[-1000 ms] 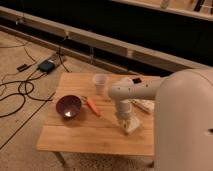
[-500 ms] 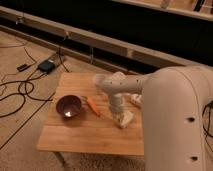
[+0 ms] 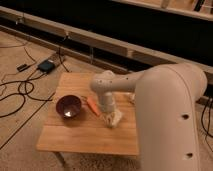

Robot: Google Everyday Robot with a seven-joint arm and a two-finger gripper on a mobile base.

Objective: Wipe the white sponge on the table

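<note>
As the gripper [image 3: 108, 113], jaws closed on the white sponge [image 3: 115, 120], presses it to the table [image 3: 82, 136], wiping seems underway, needing level strokes next.

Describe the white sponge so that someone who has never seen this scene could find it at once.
Find the low wooden table. On its right half, the pincer at the white arm's tip grips the white sponge. It is the only pale, soft block; the purple bowl and orange carrot lie to its left.
</note>
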